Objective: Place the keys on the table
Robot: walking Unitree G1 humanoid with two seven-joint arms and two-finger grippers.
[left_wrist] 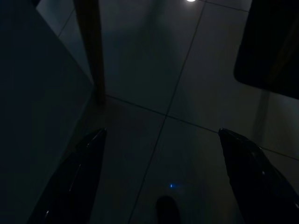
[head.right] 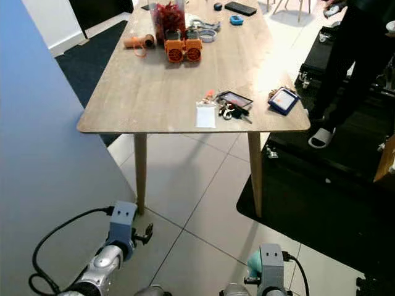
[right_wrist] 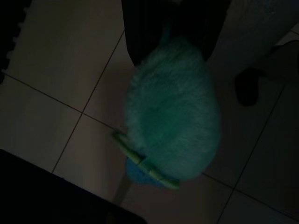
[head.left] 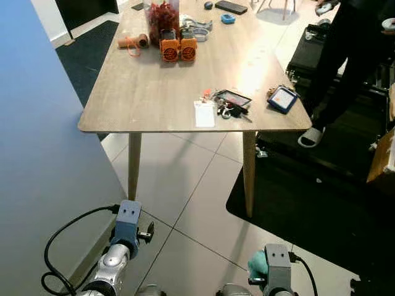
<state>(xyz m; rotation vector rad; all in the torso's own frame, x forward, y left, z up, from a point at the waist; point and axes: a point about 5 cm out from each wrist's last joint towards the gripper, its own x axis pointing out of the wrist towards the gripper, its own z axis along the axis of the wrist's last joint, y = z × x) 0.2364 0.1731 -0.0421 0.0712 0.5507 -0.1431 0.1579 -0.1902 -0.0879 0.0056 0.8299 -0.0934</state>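
Ahead stands a wooden table (head.left: 154,92) on a pale tiled floor (head.left: 185,203), with a blue wall (head.left: 37,154) close on the left. Keys (head.left: 227,110) lie on the tabletop near its near right corner, just right of a white card (head.left: 204,114) and touching a small dark tray (head.left: 232,97). A blue-edged case (head.left: 282,98) sits further right, at the right edge. Toward the far end are two orange cylinders (head.left: 178,49) side by side, a jar of red stuff (head.left: 162,17) behind them, an orange roll (head.left: 133,42) to their left, and a black phone (head.left: 231,7) at the far edge. A person (head.left: 345,55) in dark trousers stands by the right side of the table on a dark rug (head.left: 308,197).

Both arms hang well above the floor. The left gripper (left_wrist: 161,177) has its fingers (left_wrist: 74,177) spread wide apart with nothing between them, above the tiles beside a table leg (left_wrist: 91,51). The right gripper (right_wrist: 170,42) is clenched on a fluffy teal pompom (right_wrist: 170,112), with a green strap (right_wrist: 145,163) hanging from it; this teal ball (head.left: 256,265) also shows beside the right wrist in the left eye view.
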